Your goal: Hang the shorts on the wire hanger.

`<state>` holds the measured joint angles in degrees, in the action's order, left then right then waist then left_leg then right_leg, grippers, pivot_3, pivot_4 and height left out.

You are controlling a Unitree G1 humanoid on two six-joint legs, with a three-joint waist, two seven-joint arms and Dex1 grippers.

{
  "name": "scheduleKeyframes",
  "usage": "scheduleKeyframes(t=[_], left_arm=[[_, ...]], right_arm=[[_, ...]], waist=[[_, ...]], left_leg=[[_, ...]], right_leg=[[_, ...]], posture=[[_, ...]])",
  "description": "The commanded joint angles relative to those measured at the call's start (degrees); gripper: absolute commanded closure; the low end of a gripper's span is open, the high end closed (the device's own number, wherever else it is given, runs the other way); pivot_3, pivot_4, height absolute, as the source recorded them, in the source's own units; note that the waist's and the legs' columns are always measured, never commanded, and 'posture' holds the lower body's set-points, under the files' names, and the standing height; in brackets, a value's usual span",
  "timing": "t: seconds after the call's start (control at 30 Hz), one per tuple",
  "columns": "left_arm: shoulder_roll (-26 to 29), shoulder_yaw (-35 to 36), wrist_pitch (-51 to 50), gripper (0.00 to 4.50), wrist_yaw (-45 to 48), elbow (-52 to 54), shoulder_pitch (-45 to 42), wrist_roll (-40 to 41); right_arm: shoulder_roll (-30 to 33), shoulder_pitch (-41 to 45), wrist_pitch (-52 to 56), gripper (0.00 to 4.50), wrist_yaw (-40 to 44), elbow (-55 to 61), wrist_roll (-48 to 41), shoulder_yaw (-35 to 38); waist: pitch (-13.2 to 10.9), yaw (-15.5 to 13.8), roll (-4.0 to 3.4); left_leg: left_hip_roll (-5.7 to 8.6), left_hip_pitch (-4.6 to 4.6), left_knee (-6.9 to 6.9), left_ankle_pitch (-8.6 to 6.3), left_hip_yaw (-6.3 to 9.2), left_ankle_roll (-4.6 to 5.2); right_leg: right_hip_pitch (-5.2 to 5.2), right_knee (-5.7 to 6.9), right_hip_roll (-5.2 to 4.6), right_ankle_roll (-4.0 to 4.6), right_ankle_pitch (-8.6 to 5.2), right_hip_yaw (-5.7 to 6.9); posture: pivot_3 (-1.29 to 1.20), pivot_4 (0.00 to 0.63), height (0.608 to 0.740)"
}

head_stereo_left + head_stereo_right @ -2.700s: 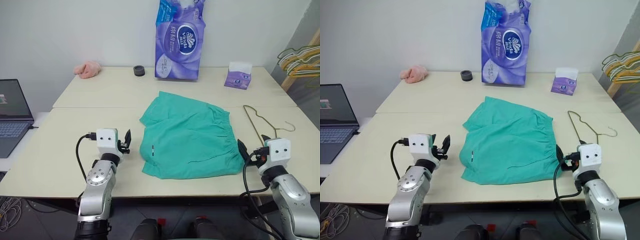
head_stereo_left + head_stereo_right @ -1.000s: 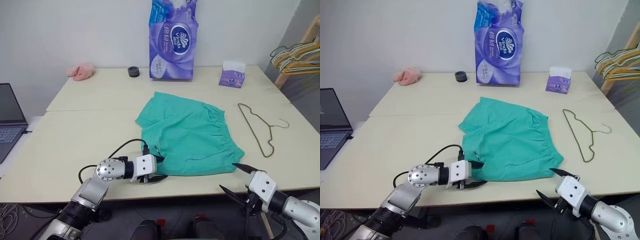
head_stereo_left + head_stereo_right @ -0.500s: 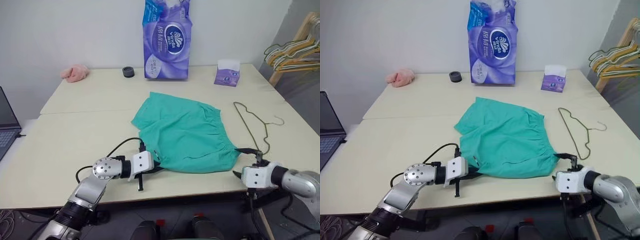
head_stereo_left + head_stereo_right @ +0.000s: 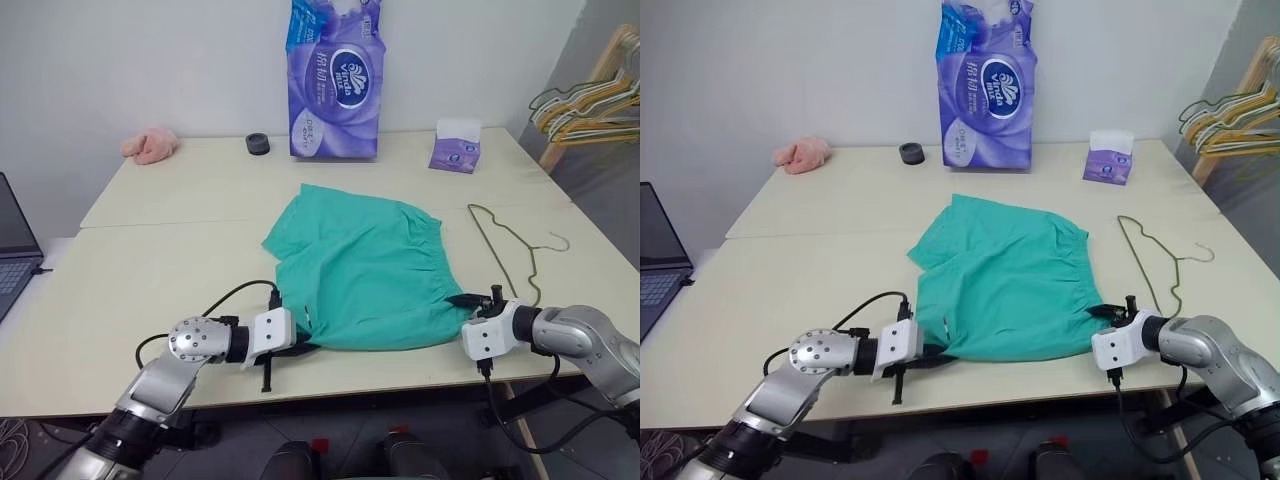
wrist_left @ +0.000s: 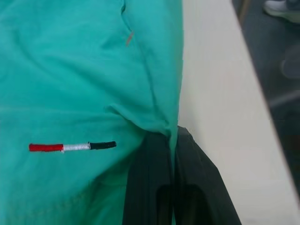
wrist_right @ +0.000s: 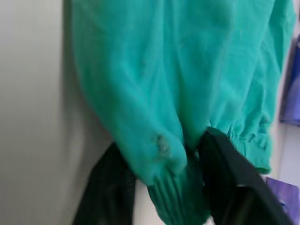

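Two end effectors at the near edge of the surface [image 4: 150, 260]. Left end effector [image 5: 172, 140]: closed, pinching a fold at the near left corner of the shorts [image 4: 360, 265]. Right end effector [image 6: 180, 164]: fingers either side of the gathered waistband at the near right corner, fabric bunched between them; grip looks partial. Shorts: spread flat mid-surface; judged light, limp, prone to sag and slip, so best held at the waistband corners. Hanger [image 4: 510, 250]: flat, just right of the shorts, apart; thin, stiff wire.
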<state>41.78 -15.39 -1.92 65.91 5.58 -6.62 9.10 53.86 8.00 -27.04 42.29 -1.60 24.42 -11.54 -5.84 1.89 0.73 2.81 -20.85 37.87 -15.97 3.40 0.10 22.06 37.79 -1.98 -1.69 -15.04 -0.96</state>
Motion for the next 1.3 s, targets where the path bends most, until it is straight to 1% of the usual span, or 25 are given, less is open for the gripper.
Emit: scheduleKeyframes(t=[0.03, 0.07, 0.13, 0.23, 0.33, 0.43, 0.57, 0.7, 0.77, 0.83, 0.9, 0.93, 0.97, 1.1, 1.13, 1.23, 1.3], left_arm=[[4.3, 0.4, -6.5, 4.5, 5.6, 6.7, 2.0, 4.7], [5.7, 0.3, -8.7, 4.5, 7.1, 8.3, 2.6, 6.1], [7.7, 0.6, -11.9, 4.5, 8.7, 10.8, 3.4, 8.0], [12.3, 0.1, -16.7, 4.5, 12.9, 15.5, 5.3, 11.2], [14.1, 0.1, -19.6, 4.5, 14.0, 18.3, 6.4, 13.2], [14.8, 0.3, -21.4, 4.5, 14.5, 19.8, 6.9, 14.4], [13.8, 0.1, -20.8, 4.5, 13.4, 19.7, 6.5, 13.6], [14.1, -0.4, -22.7, 4.5, 14.1, 19.9, 6.9, 14.7], [14.0, -0.4, -23.0, 4.08, 13.8, 19.9, 7.5, 14.5], [13.9, -0.5, -23.5, 3.7, 13.8, 19.8, 7.8, 14.5], [13.6, -0.6, -23.4, 3.1, 13.7, 19.6, 7.7, 14.2], [13.5, -0.6, -23.4, 2.74, 13.6, 19.5, 7.8, 14.1], [13.4, -0.6, -23.4, 2.53, 13.5, 19.6, 7.9, 14.0], [12.6, -0.7, -23.6, 1.32, 12.8, 19.6, 7.9, 14.0], [12.3, -0.6, -23.7, 1.07, 12.6, 19.7, 7.9, 14.0], [11.4, 0.1, -24.1, 0.07, 11.6, 19.5, 7.8, 14.5], [10.3, 1.0, -24.6, 0.02, 10.5, 19.1, 7.2, 15.3]], right_arm=[[2.2, -1.6, 1.7, 4.03, 5.2, 5.8, -5.9, 1.3], [2.9, -2.2, 2.1, 4.42, 6.7, 7.2, -7.3, 1.4], [4.1, -3.5, 3.7, 4.47, 9.1, 9.7, -9.9, 2.0], [7.0, -6.3, 6.2, 4.47, 13.8, 13.3, -15.1, 2.9], [8.8, -7.8, 7.1, 4.47, 15.3, 15.5, -17.2, 3.7], [9.5, -8.8, 7.8, 4.47, 16.2, 16.9, -18.4, 4.3], [9.2, -8.9, 9.8, 4.47, 16.6, 18.5, -18.7, 3.7], [10.1, -10.2, 11.9, 4.47, 19.1, 20.5, -20.9, 3.8], [10.6, -10.7, 13.1, 4.5, 20.0, 21.5, -21.8, 4.3], [11.1, -11.0, 14.3, 3.93, 20.8, 21.9, -22.2, 4.7], [11.6, -11.1, 14.9, 3.4, 21.7, 22.2, -22.7, 5.0], [11.8, -11.2, 15.0, 2.99, 21.9, 22.3, -22.9, 5.3], [12.4, -11.5, 15.2, 2.75, 22.6, 22.4, -23.0, 5.5], [15.4, -12.3, 16.1, 1.37, 25.3, 21.7, -24.1, 7.2], [15.9, -12.3, 16.2, 1.04, 25.5, 21.2, -24.4, 8.0], [16.6, -12.3, 15.5, 0.01, 24.8, 18.6, -24.3, 10.6], [17.0, -13.4, 16.2, 0.0, 24.9, 16.8, -25.4, 13.7]], waist=[[0.0, 0.0, 0.0], [0.0, 0.0, -0.01], [0.0, 0.0, -0.01], [0.0, 0.0, 0.0], [0.0, 0.0, -0.01], [0.0, 0.0, 0.0], [0.0, 0.0, 0.0], [0.0, 0.0, 0.0], [0.0, 0.0, 0.0], [0.0, 0.0, 0.0], [0.0, 0.0, 0.0], [0.0, 0.0, 0.0], [0.0, 0.0, 0.0], [0.0, -0.1, 0.0], [0.0, -0.1, 0.0], [0.0, -0.1, 0.0], [0.0, -0.1, -0.02]], left_leg=[[-0.01, 0.0, 0.0, 0.0, 0.0, 0.0], [-0.02, -0.01, 0.0, 0.0, -0.01, 0.0], [-0.05, 0.0, 0.02, -0.01, -0.02, 0.01], [-0.07, 0.01, 0.05, -0.01, -0.02, 0.01], [-0.1, 0.03, 0.03, -0.01, -0.03, 0.02], [-0.12, 0.03, 0.06, -0.01, -0.06, 0.02], [-0.15, 0.03, 0.05, -0.01, -0.08, 0.01], [-0.16, 0.03, 0.05, -0.02, -0.08, 0.01], [-0.16, 0.03, 0.05, -0.02, -0.09, 0.01], [-0.17, 0.03, 0.05, -0.02, -0.09, 0.01], [-0.17, 0.03, 0.06, -0.02, -0.09, 0.01], [-0.17, 0.03, 0.06, -0.02, -0.09, 0.01], [-0.17, 0.03, 0.06, -0.02, -0.09, 0.01], [-0.17, 0.03, 0.06, -0.02, -0.1, 0.01], [-0.17, 0.03, 0.07, -0.02, -0.1, 0.01], [-0.18, 0.03, 0.07, -0.02, -0.11, 0.01], [-0.17, 0.03, 0.07, -0.02, -0.11, 0.0]], right_leg=[[0.0, 0.0, 0.01, 0.0, 0.0, 0.0], [0.01, 0.01, 0.01, 0.0, -0.01, -0.01], [0.0, 0.02, 0.03, -0.03, -0.05, 0.0], [-0.01, 0.03, 0.04, -0.1, -0.09, 0.0], [-0.01, 0.01, 0.05, -0.1, -0.12, 0.0], [-0.01, 0.02, 0.07, -0.18, -0.16, 0.01], [-0.01, 0.01, 0.1, -0.18, -0.17, -0.01], [0.0, 0.0, 0.12, -0.17, -0.17, -0.01], [0.0, 0.01, 0.13, -0.17, -0.17, -0.01], [0.0, 0.01, 0.13, -0.17, -0.17, -0.01], [0.0, 0.01, 0.13, -0.17, -0.17, -0.01], [0.0, 0.01, 0.13, -0.17, -0.17, -0.01], [0.0, 0.01, 0.13, -0.17, -0.17, -0.01], [0.0, 0.0, 0.12, -0.17, -0.17, -0.01], [-0.01, 0.01, 0.12, -0.17, -0.17, -0.02], [-0.01, 0.0, 0.12, -0.17, -0.17, -0.01], [-0.01, 0.01, 0.12, -0.17, -0.16, -0.01]], posture=[[-0.08, 0.049, 0.74], [-0.09, 0.05, 0.74], [-0.09, 0.051, 0.74], [-0.1, 0.053, 0.74], [-0.1, 0.053, 0.74], [-0.11, 0.053, 0.74], [-0.11, 0.051, 0.74], [-0.11, 0.05, 0.74], [-0.11, 0.05, 0.74], [-0.11, 0.05, 0.74], [-0.11, 0.05, 0.74], [-0.11, 0.049, 0.74], [-0.11, 0.049, 0.74], [-0.11, 0.048, 0.74], [-0.11, 0.048, 0.74], [-0.11, 0.046, 0.74], [-0.11, 0.044, 0.74]])
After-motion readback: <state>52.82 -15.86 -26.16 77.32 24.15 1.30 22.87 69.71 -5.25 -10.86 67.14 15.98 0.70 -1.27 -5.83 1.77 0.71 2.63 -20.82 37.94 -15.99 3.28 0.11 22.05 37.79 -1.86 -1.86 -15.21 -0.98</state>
